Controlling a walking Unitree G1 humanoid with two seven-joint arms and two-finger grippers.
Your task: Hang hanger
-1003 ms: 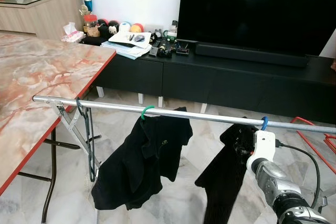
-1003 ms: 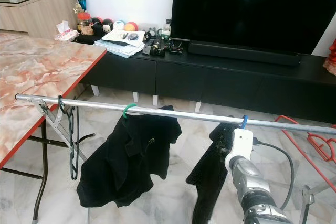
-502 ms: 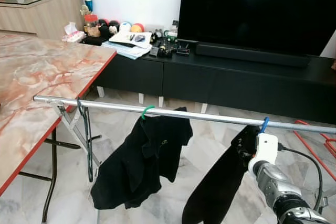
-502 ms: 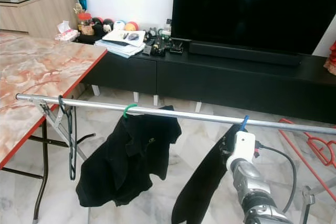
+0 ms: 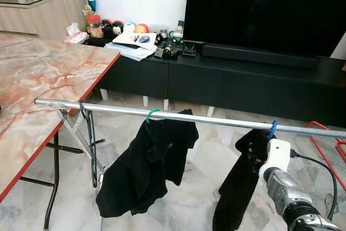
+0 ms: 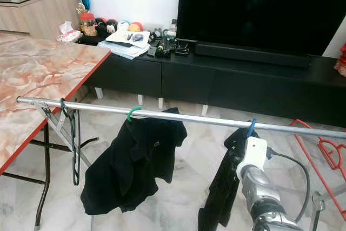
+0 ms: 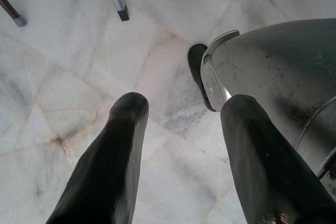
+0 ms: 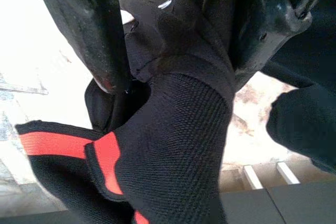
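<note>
A metal rail ran across the scene in front of me, between a marble-patterned table on my left and a black TV cabinet beyond.

Items on the rail, from my left:
1. An empty dark hanger, hooked near the rail's left end.
2. A green hanger hook carrying a black shirt.
3. A blue hanger, hooked over the rail toward its right end, with a black garment draped below it.

My right arm reached up to the blue hanger; its white wrist housing sat just under the blue hook. In the right wrist view, my right gripper had both black fingers set around a bunched part of the black garment, which showed a red stripe. The fabric filled the gap between the fingers, so the right gripper was pinching the garment at the hanger.

My left gripper hung low over the marble floor. Its two fingers stood spread apart with nothing between them, beside part of my own grey body.

A red hanger was at far right.
</note>
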